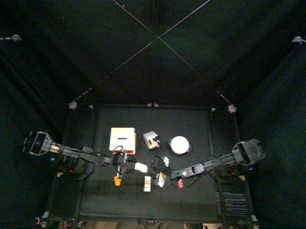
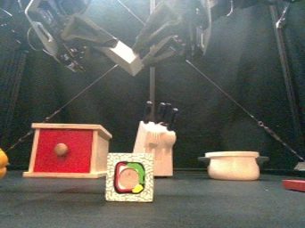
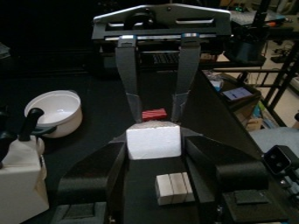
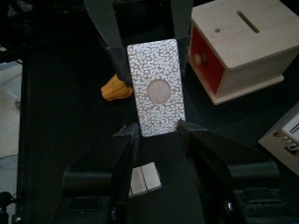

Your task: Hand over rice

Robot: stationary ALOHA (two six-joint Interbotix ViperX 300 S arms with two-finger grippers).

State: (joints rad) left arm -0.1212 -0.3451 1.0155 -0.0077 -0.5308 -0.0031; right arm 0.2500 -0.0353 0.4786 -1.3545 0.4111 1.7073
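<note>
Above black table [image 1: 143, 118], rice packet [image 4: 160, 88] sits between both jaws.

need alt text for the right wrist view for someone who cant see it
A white speckled packet with a round window hangs above the black table, its far end pinched by the other arm's pincer, its near end between the open jaws of the right pincer. Below lie a wooden box with a red front and an orange object.

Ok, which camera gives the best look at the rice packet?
The right wrist view: the rice packet lies broadside, patterned face and round window clear. Left wrist view shows only its white end between the left gripper's jaws; front view shows it tilted aloft; top view, tiny.
</note>
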